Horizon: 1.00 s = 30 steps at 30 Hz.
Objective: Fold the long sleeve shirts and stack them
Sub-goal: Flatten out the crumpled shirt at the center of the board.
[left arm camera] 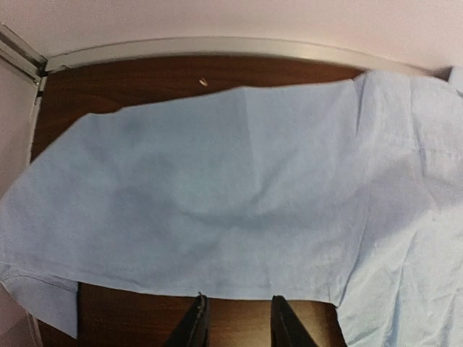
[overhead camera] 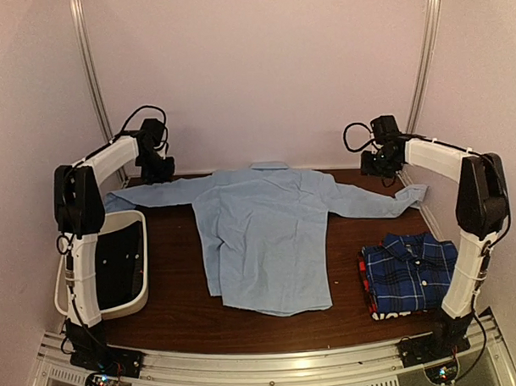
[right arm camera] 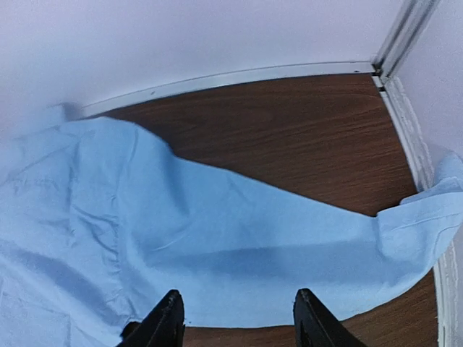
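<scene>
Left arm [overhead camera: 80, 250], right arm [overhead camera: 471, 236]: stretched to the far corners.
Light blue shirt [overhead camera: 264, 235]: flat on the worktop [overhead camera: 171, 247], sleeves spread.
Plaid shirt [overhead camera: 411, 272]: folded near right, on a red-black one [overhead camera: 364, 284].
Left pincer [left arm camera: 235, 318]: apart, empty, by one sleeve.
Right pincer [right arm camera: 239, 318]: apart, empty, over the other.

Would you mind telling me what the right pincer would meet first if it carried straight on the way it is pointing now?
Most likely the sleeve of the light blue shirt, lying on the table just ahead of the open right pincer; depth is hard to judge in the wrist view.
</scene>
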Each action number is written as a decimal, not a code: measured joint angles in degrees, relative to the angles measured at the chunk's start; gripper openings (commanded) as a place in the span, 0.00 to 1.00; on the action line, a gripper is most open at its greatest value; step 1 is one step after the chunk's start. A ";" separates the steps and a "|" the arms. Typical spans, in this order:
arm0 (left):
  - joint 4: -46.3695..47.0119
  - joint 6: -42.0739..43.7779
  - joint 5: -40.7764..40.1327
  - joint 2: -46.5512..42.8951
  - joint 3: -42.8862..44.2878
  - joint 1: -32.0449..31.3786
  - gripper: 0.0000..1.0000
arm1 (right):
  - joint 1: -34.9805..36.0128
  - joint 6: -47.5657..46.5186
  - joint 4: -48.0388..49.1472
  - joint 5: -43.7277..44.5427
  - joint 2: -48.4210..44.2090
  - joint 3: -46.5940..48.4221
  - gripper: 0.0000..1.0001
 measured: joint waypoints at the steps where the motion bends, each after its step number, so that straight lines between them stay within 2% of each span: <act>1: 1.18 -0.20 0.00 -1.64 -3.91 -1.68 0.34 | 1.95 0.02 1.14 -0.74 -1.95 -3.08 0.54; 6: 5.31 -2.75 0.79 -13.22 -23.93 -8.79 0.34 | 13.40 0.55 4.74 -2.80 -7.98 -13.44 0.54; 14: 13.66 -9.42 2.12 -33.90 -50.71 -16.87 0.35 | 25.33 3.91 9.22 -5.86 -19.02 -30.93 0.48; 24: 21.05 -19.78 6.23 -42.95 -70.51 -30.08 0.39 | 37.44 9.81 14.69 -8.68 -24.68 -43.80 0.45; 30: 25.68 -24.76 8.68 -44.59 -74.86 -34.21 0.38 | 42.66 12.63 16.06 -9.18 -24.46 -46.10 0.40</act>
